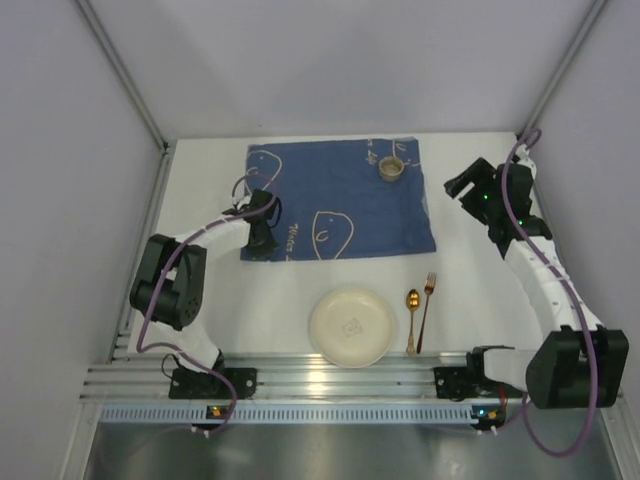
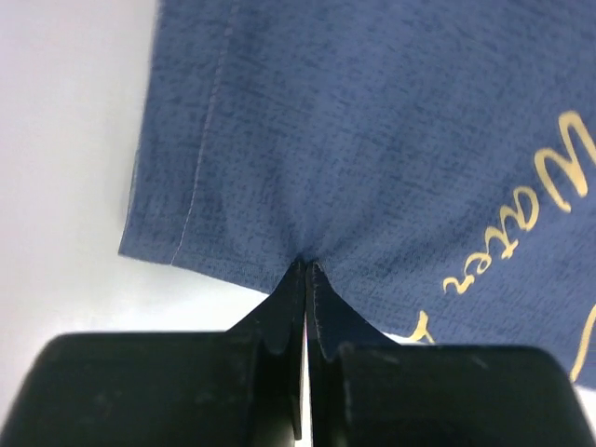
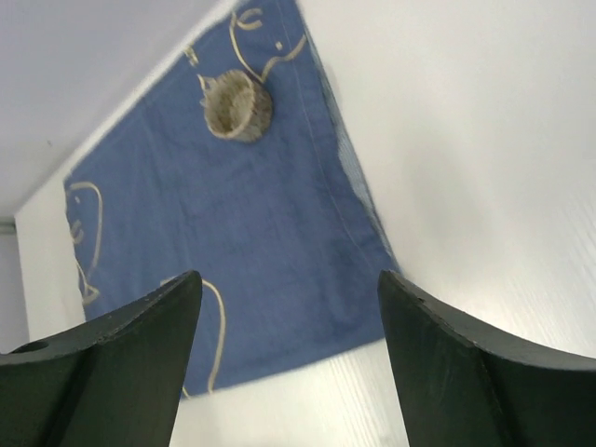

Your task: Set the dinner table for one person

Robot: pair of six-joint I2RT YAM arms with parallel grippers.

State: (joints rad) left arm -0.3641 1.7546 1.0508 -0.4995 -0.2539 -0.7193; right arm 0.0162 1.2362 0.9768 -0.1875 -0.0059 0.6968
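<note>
Left wrist view: left hand (image 2: pixel 307 267) pinches the near edge of the blue cloth (image 2: pixel 372 140) on the tabletop (image 2: pixel 65 140). The right hand (image 3: pixel 289 279), jaws spread, hovers right of the cloth. Abrupt pulling may topple the small cup (image 1: pixel 390 167) standing on it.

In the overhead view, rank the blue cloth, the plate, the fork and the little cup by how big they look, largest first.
1. blue cloth, by far the largest.
2. plate.
3. fork and cup: not ranked; the fork is longer but thin, the cup shorter but wider.
</note>
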